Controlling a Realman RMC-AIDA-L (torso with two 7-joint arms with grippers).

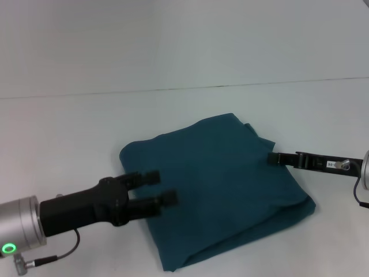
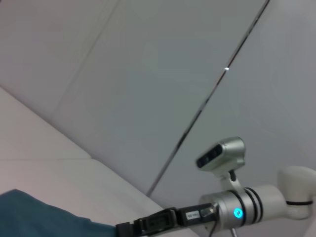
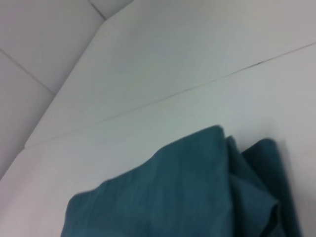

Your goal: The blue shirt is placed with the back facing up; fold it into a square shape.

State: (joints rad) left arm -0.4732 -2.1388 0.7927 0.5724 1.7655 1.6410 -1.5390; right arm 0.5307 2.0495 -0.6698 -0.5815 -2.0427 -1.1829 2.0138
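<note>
The blue shirt (image 1: 222,179) lies folded in a rough square, plain side up, in the middle of the white table (image 1: 63,133). My left gripper (image 1: 162,187) reaches in from the lower left and is open above the shirt's near-left part, with only fabric showing in the gap between its fingers. My right gripper (image 1: 273,157) comes in from the right and meets the shirt's right edge. The left wrist view shows a corner of the shirt (image 2: 34,217) with the right gripper (image 2: 127,229) at its edge. In the right wrist view the shirt (image 3: 187,197) shows bunched folds along one side.
A thin seam (image 1: 190,88) runs across the table behind the shirt. White table surface lies on all sides of the shirt. The right arm's silver wrist (image 1: 363,167) sits at the right border.
</note>
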